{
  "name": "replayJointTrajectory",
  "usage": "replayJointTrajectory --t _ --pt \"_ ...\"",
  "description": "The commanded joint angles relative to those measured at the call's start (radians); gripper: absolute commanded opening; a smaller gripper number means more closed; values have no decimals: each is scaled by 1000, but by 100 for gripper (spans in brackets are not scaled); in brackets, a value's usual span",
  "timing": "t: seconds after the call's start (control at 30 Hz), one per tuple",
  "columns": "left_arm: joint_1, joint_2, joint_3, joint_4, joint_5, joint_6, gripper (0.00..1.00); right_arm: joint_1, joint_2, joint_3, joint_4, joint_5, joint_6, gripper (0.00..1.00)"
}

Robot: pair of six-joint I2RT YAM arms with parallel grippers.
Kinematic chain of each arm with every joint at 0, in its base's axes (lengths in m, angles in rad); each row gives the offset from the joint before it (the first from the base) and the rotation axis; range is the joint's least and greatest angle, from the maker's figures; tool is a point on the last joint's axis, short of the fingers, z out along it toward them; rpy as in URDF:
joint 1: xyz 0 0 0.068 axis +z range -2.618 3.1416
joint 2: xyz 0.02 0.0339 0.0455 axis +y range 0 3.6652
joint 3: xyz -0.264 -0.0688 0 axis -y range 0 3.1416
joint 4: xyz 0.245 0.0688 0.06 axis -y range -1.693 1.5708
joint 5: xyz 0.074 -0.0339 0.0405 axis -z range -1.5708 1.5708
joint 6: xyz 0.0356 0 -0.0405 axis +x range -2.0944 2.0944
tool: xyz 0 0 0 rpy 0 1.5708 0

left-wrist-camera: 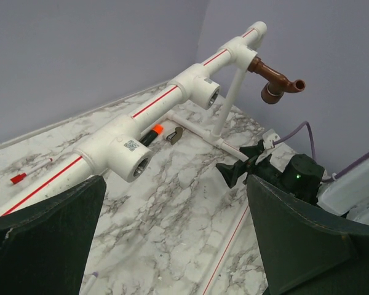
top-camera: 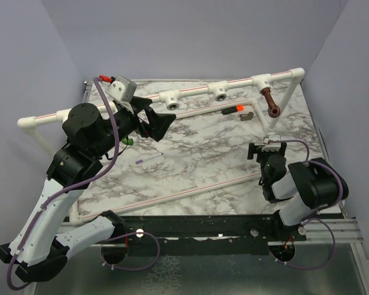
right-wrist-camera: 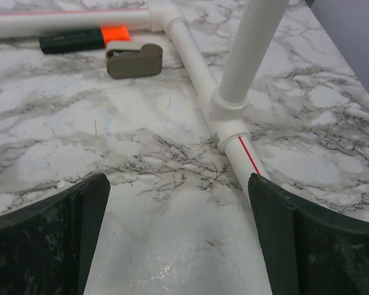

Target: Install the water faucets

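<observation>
The dark reddish-brown water faucet [top-camera: 270, 102] [left-wrist-camera: 277, 83] is screwed into the right-hand tee of the raised white pipe [top-camera: 197, 91], spout sticking out. Two more tees [left-wrist-camera: 132, 158] [left-wrist-camera: 204, 92] on that pipe have bare openings. A bit of green [top-camera: 128, 141] shows under the left arm, probably the green faucet, mostly hidden. My left gripper [top-camera: 166, 126] [left-wrist-camera: 175, 246] hovers open and holds nothing, in front of the left tee. My right gripper [top-camera: 267, 149] [right-wrist-camera: 178, 246] is open over bare marble, below the brown faucet.
An orange-and-black cylinder [top-camera: 234, 109] [right-wrist-camera: 86, 38] and a grey-brown bent piece [top-camera: 247, 115] [right-wrist-camera: 134, 60] lie by the low pipe. A pipe upright and its tee [right-wrist-camera: 230, 114] stand just ahead of the right gripper. A small purple-tipped stick [top-camera: 149, 160] lies mid-table.
</observation>
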Motion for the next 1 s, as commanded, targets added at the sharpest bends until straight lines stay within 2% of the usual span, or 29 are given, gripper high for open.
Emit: replayJointTrajectory --t 0.0,0.13,0.33,0.57,0.8,0.9,0.97 --pt "-14 -15 6 -32 -45 44 98 -15 174 -31 375 -69 -43 100" --pt "-27 -20 -5 -38 -56 54 98 -22 115 21 189 -57 -14 100" --pt "-30 -73 1 -58 -134 51 98 -28 122 34 183 -30 0 100" --pt "-30 -219 -58 -8 -256 -29 98 -30 123 40 172 -27 3 100" --pt "-30 -292 -41 36 -199 -47 98 -42 120 83 88 -21 24 100" --pt "-30 -294 -20 35 -152 -50 98 -83 109 127 -22 -76 57 100" --pt "-30 -293 -24 39 -156 -58 98 -87 102 112 1 -75 55 100"
